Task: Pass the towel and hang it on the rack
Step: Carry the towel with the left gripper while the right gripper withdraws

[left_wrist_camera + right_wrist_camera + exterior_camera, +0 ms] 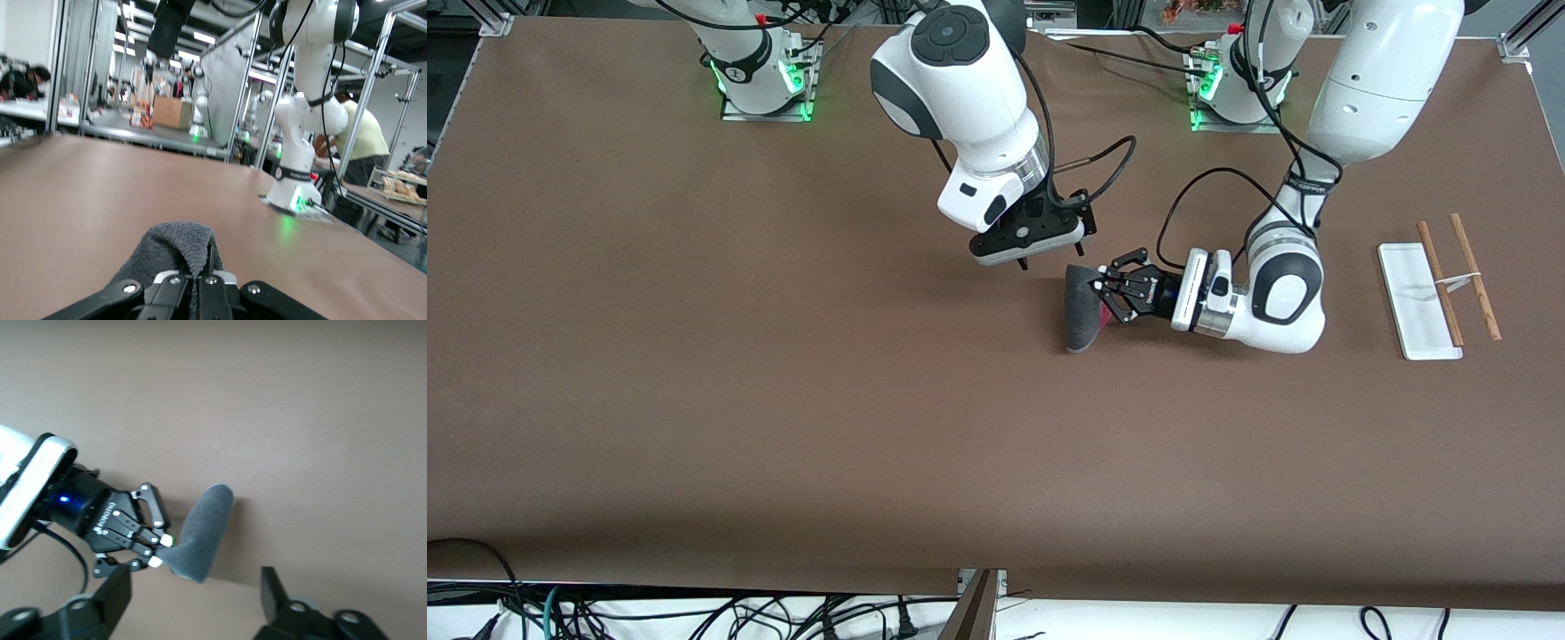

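Observation:
The dark grey towel (1082,308) hangs folded from my left gripper (1104,291), which is shut on its edge and lies low and level over the middle of the table. In the left wrist view the towel (170,250) bulges out past the shut fingers (212,275). My right gripper (1054,257) is open and empty, just above the towel and apart from it. The right wrist view shows its fingers (113,597) spread wide, with the towel (203,533) and the left gripper (159,551) below. The rack (1412,307), a white base with two brown rods (1440,284), stands at the left arm's end of the table.
The brown table (783,400) is bare apart from the rack. The two arm bases (760,76) stand along its edge farthest from the front camera. The left arm's cable (1183,204) loops over the table near its wrist.

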